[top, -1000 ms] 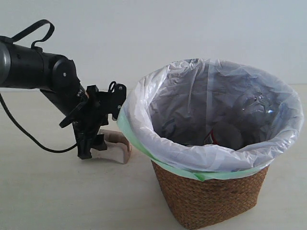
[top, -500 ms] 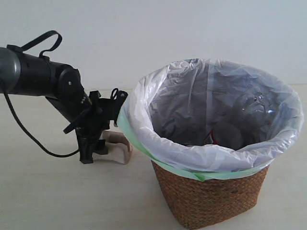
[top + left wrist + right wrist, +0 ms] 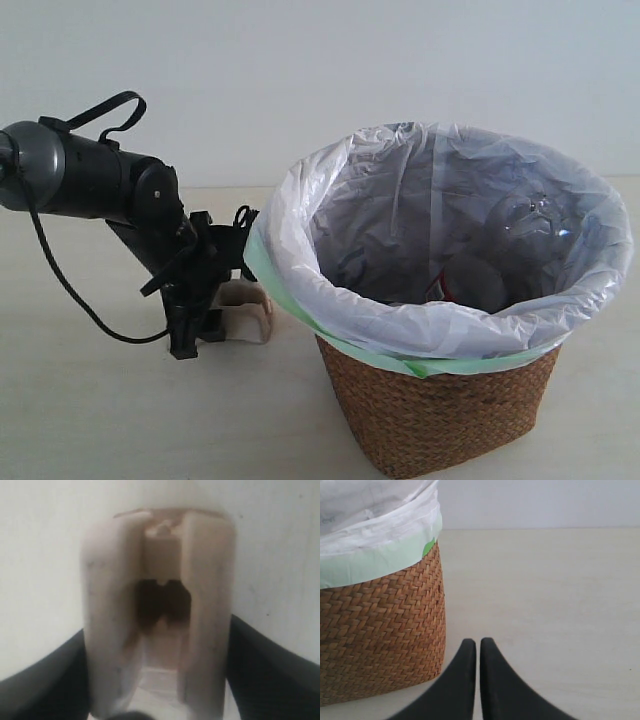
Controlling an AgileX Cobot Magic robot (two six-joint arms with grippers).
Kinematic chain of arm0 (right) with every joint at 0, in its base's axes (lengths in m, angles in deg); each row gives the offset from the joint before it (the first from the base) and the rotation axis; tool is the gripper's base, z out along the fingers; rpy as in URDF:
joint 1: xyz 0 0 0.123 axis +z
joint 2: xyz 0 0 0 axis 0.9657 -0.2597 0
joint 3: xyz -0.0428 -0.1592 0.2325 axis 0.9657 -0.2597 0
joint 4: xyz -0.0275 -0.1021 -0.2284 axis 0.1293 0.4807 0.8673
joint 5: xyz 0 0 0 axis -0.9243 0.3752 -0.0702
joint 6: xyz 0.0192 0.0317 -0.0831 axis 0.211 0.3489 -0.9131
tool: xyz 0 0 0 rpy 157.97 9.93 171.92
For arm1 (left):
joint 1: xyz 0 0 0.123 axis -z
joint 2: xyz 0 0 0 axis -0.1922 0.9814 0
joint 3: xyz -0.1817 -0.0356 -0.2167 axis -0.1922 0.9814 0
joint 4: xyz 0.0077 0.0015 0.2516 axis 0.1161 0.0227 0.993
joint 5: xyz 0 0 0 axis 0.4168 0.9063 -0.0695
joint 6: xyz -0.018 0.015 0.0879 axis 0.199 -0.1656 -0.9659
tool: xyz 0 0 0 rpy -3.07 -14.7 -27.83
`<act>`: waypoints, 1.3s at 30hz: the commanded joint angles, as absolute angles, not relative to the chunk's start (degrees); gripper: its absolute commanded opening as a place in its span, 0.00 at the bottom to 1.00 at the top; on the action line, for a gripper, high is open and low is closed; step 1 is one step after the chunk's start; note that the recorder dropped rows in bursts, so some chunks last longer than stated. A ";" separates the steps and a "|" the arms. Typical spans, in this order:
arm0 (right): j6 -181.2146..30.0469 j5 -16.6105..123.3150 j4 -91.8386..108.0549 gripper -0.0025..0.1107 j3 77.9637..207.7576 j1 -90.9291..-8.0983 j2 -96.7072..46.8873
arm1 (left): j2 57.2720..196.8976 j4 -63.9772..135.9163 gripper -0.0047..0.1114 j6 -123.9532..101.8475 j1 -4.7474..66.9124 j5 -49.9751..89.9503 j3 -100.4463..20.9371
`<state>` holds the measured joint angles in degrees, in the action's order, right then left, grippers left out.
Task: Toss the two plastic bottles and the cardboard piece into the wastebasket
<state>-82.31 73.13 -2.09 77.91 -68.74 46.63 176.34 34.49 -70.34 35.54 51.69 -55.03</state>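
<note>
**Cardboard piece on the table, flanked by the left gripper**

The cardboard piece (image 3: 157, 580) lies on the table (image 3: 100, 420), just left of the wastebasket (image 3: 440, 420). Only the left wrist view shows the left gripper (image 3: 192, 335) with its fingers (image 3: 270, 680) spread to either side of the piece; whether they touch it cannot be told. Only the exterior view looks into the liner (image 3: 300, 250), where a clear bottle (image 3: 528, 222) rests. The right gripper (image 3: 478, 644) has its fingers pressed together, low beside the wicker wall.

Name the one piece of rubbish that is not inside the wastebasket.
The cardboard piece: it sits on the table beside the wastebasket, between the left gripper's fingers, while a clear bottle lies inside it.
</note>
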 commanded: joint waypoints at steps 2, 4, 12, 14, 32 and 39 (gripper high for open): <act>-82.55 72.90 -1.70 0.02 77.96 -69.08 46.89 | 176.75 33.70 0.56 -67.90 35.71 53.25 -55.25; -82.55 72.90 -1.70 0.02 77.96 -69.08 46.89 | 176.75 33.94 0.52 -67.37 35.71 53.53 -55.13; -82.55 72.90 -1.70 0.02 77.96 -69.08 46.89 | 174.86 40.38 0.07 -52.19 34.89 56.86 -55.13; -82.55 72.90 -1.70 0.02 77.96 -69.08 46.89 | 173.46 40.56 0.07 -50.09 33.58 58.33 -55.13; -82.55 72.90 -1.70 0.02 77.96 -69.08 46.89 | 140.21 47.82 0.07 0.55 13.38 82.43 -55.13; -82.55 72.90 -1.70 0.02 77.96 -69.08 46.89 | 142.31 42.54 0.07 1.32 15.86 83.49 -55.13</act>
<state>-82.31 73.13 -2.09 77.91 -68.74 46.63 141.51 46.08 2.36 14.12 85.53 -55.03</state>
